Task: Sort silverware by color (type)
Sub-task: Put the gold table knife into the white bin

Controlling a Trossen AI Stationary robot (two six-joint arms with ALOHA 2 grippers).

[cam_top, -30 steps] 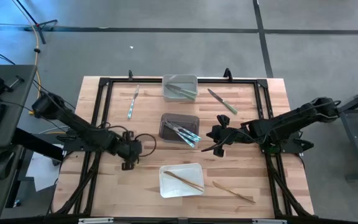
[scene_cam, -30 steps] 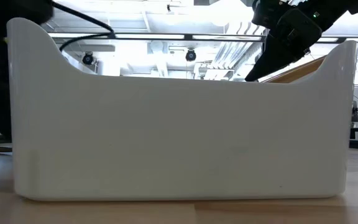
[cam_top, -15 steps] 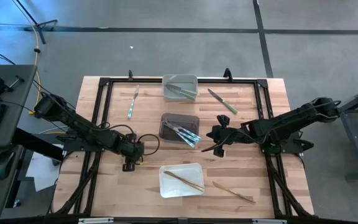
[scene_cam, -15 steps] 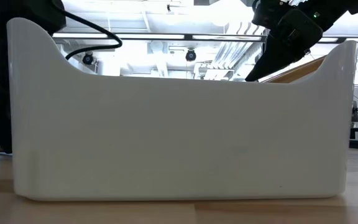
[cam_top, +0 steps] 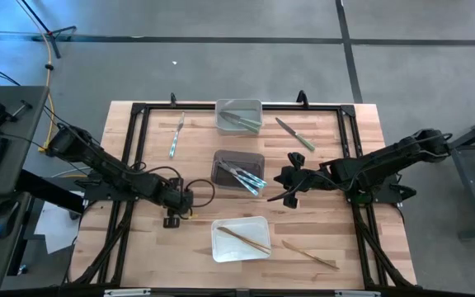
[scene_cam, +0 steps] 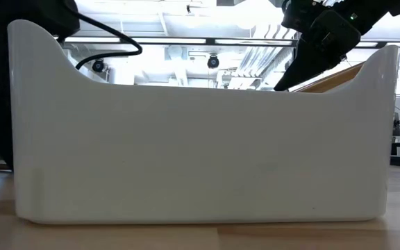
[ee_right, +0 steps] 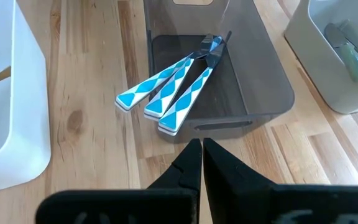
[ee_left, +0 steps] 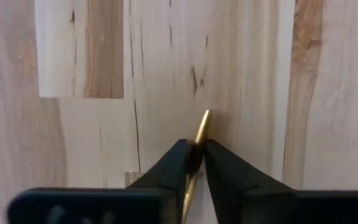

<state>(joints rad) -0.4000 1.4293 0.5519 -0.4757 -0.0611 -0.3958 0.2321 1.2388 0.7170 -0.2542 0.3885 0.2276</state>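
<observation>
Left gripper [ee_left: 196, 163]: lying at lower left of centre in the high view, jaws pinching the tan utensil [ee_left: 199, 140] against the table [cam_top: 138, 239].
Step in hand: grasping a wood-coloured piece; calling next, by judgement, for lifting and carrying rightward to the white bin [cam_top: 241, 240].
Loose blue utensil [cam_top: 176, 136]: lying at upper left, one counted.
Grey bin [cam_top: 238, 116]: sitting at top centre, holding what look like two olive pieces.
Dark bin [ee_right: 253, 81]: sitting at centre, holding three blue-patterned utensils [ee_right: 166, 99].
White bin: sitting at lower centre, holding two tan pieces.
Right gripper [ee_right: 201, 155]: hovering right of centre beside the dark bin, fingers pressed together, holding nothing.
Loose olive knife [cam_top: 295, 134]: lying at upper right, one counted.
Loose tan fork [cam_top: 310, 255]: lying at lower right, one counted.
</observation>
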